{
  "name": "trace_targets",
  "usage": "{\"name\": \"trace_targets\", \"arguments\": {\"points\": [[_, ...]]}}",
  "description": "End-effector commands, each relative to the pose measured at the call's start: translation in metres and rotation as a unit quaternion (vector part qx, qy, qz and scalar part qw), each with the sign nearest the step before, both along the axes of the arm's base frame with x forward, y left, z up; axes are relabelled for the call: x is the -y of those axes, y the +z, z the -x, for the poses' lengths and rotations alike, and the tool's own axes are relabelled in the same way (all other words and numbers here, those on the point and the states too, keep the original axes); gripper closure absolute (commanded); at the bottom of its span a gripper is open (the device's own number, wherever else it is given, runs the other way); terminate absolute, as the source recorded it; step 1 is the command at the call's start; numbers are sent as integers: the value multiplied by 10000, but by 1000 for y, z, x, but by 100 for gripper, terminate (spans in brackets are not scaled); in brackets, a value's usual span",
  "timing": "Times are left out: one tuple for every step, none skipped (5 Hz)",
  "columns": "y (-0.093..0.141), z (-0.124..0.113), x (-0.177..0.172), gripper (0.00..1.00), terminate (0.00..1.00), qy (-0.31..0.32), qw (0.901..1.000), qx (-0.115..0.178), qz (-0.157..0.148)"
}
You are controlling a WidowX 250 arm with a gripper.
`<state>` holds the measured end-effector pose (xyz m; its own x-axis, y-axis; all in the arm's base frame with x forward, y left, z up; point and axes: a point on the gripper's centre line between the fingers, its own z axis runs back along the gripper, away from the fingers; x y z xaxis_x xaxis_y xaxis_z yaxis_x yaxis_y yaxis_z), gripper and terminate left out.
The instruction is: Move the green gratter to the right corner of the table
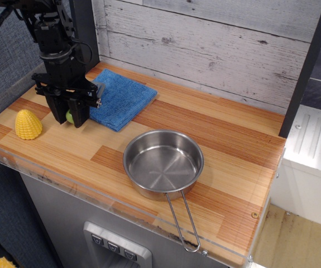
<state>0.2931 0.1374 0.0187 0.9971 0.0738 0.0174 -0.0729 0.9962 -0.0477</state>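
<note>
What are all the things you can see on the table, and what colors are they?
green gratter: one, lime green, at the table's left end beside the towel, mostly hidden between the gripper's fingers
corn cob: one, yellow, left front of the table
towel: one, blue, folded, back left, lying flat
pan: one, shiny silver, empty, near the front middle, wire handle pointing over the front edge
table: one, light and reddish-brown wooden stripes, clear plastic front edge
wall: grey-white planks behind the table
gripper: one, black, closed around the green gratter's handle

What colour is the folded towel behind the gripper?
Blue, a plain terry cloth, seen clearly in the observation.image view just right of the gripper.
</note>
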Motion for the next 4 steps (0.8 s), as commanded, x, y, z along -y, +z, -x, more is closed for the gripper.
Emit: {"name": "trace_targets", "arguments": {"points": [[77,-12,67,100,0,-480,9947,889,-192],[70,-23,118,100,0,-947,9919,829,-180],[56,-39,159,100,0,-1253,9890,776,-148],[45,-58,187,100,0,-1291,9885,757,-218]]}}
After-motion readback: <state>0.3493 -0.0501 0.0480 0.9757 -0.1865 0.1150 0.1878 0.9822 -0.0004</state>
